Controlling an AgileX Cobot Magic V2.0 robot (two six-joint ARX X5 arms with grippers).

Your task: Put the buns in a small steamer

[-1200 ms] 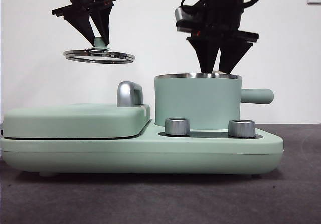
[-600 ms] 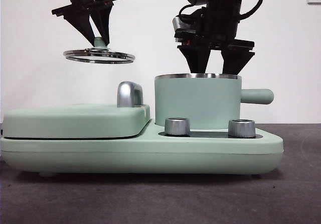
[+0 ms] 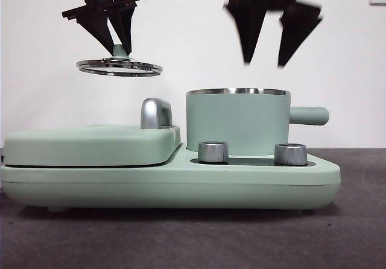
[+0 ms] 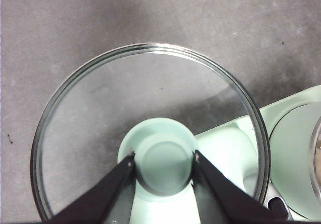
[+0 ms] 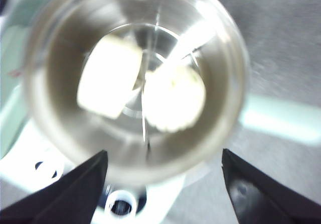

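Buns (image 5: 143,91) both down inside steamer (image 3: 238,121), side by side. Right gripper (image 3: 264,61) spread empty above rim. Lid (image 3: 119,67) clamped by knob in left gripper (image 3: 122,44), high at left. Risks: lid slipping, or landing crooked on rim.

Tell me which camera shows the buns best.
The right wrist view: it looks straight down into the small steamer, where both buns lie side by side, though blurred. In the front view its wall hides them; the left wrist view misses them.
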